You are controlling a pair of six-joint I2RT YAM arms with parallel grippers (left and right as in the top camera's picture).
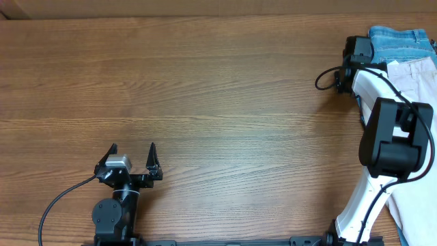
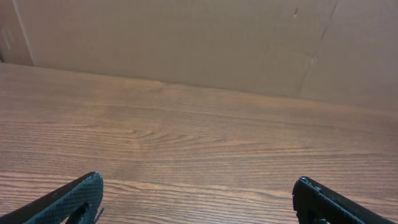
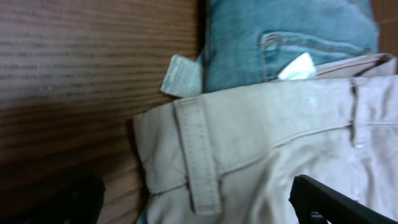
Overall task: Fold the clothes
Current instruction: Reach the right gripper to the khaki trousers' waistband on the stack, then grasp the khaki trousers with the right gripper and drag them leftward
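The clothes, light beige trousers (image 1: 414,76), lie at the table's right edge and run down behind the right arm (image 1: 395,137). In the right wrist view their waistband corner and a belt loop (image 3: 199,155) fill the lower frame. My right gripper (image 3: 196,186) hovers open just above that corner. One finger is over the wood at the left and the other finger (image 3: 336,202) is over the beige cloth. My left gripper (image 1: 133,158) stands open at the front left, far from the trousers, with only bare wood between its fingertips (image 2: 198,182).
Folded light-blue jeans (image 1: 399,39) lie at the far right corner, touching the trousers' top edge, and show as denim (image 3: 292,37) with a pocket. A cardboard wall (image 2: 186,37) closes the table's far side. Wooden tabletop (image 1: 218,102) spans the middle and left.
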